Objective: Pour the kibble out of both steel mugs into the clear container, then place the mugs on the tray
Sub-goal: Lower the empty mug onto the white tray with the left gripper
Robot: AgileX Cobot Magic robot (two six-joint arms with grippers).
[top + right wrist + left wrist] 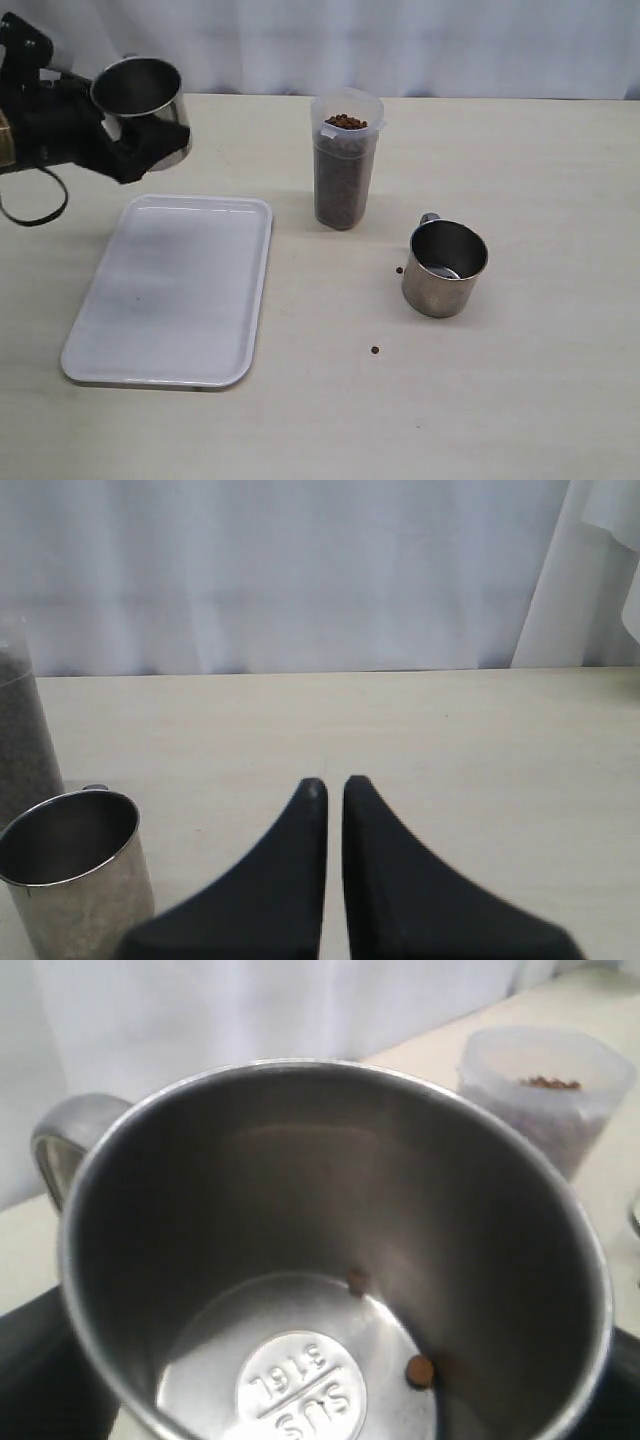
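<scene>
While the tray (165,290) is lying nearest the viewer with neither mug on it, the putting-away half of the job is looking wholly undone. A little further in and to the right, two stray pellets (375,350) are sitting on the bench (520,400), spilled outside the container. Further back on the right, the standing mug (445,268) is resting upright on the bench, well apart from the tray. Its shiny bottom is showing, so it is looking emptied. The right fingers (290,880) are pressing together with nothing between them, hovering near this mug in the right wrist view and not appearing in the exterior view. Behind that, at mid-bench, the clear container (345,170) is standing upright. The kibble (343,195) is filling it nearly to the rim, so the pouring is appearing finished. Farthest back on the left, the left fingers (135,160) are clasping the raised mug (140,95) around its wall, holding it in the air beyond the tray's far edge. The left wrist view is showing just two leftover pellets (420,1370) on its floor. By my reading, both mugs are waiting to go onto the tray, the raised one first.
</scene>
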